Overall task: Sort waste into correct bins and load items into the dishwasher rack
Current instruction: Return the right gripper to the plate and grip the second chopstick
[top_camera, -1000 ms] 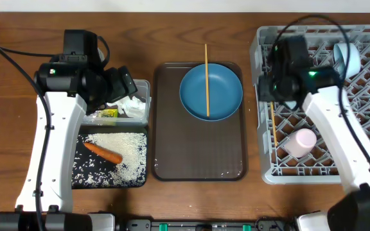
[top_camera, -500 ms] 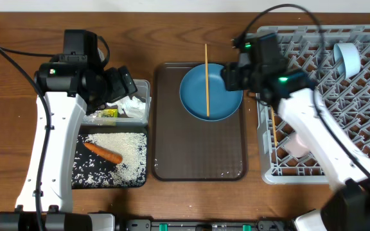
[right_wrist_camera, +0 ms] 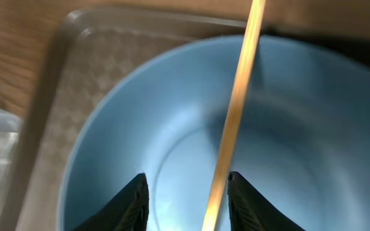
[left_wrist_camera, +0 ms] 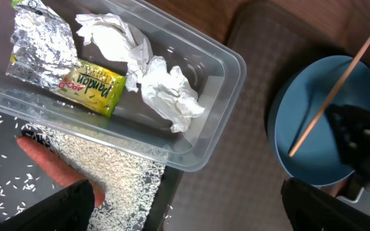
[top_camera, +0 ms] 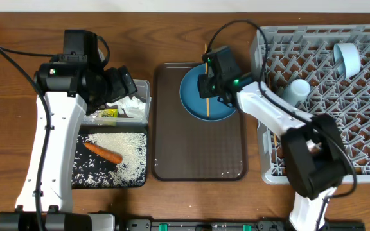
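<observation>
Two claws are in view.

Right claw (right_wrist_camera: 186, 183): the fingers are partly spread and hang directly above the blue plate (right_wrist_camera: 300, 128). One wooden chopstick (right_wrist_camera: 239, 96) lies across the plate and passes between the fingers. It runs nearer one finger, with a clear gap on the other side, so it is not pinched. The plate sits on the brown tray (top_camera: 198, 147) beneath this claw. The rack (top_camera: 365, 128) stands beside the tray, on the arm side of the claw, with a light blue cup (top_camera: 347, 58) lying in it.

Left claw (left_wrist_camera: 188, 192): the fingers are spread wide and hold nothing. Below it lies the clear tub (left_wrist_camera: 230, 64), holding crumpled napkins (left_wrist_camera: 166, 90) and the foil wrapper (left_wrist_camera: 44, 45). Beside the tub, the black tray (top_camera: 76, 176) carries rice bits (left_wrist_camera: 121, 173) and the carrot piece (left_wrist_camera: 50, 163).
</observation>
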You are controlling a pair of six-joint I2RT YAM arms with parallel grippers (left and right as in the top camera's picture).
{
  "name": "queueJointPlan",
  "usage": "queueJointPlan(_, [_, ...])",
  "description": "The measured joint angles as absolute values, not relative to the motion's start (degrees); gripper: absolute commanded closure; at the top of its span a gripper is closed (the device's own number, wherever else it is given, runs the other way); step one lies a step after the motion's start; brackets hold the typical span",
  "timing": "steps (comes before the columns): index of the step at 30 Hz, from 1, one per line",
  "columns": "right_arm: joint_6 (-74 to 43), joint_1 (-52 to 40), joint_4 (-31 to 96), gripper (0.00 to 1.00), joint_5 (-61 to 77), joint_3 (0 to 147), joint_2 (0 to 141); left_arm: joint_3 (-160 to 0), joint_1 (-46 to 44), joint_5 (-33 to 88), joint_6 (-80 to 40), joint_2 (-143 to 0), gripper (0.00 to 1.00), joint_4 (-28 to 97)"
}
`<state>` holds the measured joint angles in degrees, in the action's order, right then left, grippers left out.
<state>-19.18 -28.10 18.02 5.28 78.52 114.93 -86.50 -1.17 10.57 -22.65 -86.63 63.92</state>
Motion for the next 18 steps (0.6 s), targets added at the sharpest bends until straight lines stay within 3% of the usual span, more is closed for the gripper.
queueJointPlan(8, [-19.3,-28.1,16.4,0.62,4.0,78.3,117.6,-86.5,-1.2,10.6,-22.7,-86.6,0.05,63.9])
queueJointPlan(18, [-20.0,-28.2,16.3,0.87,2.7,78.3,117.9,-86.5,-1.2,10.6,-22.7,-86.6,0.05,63.9])
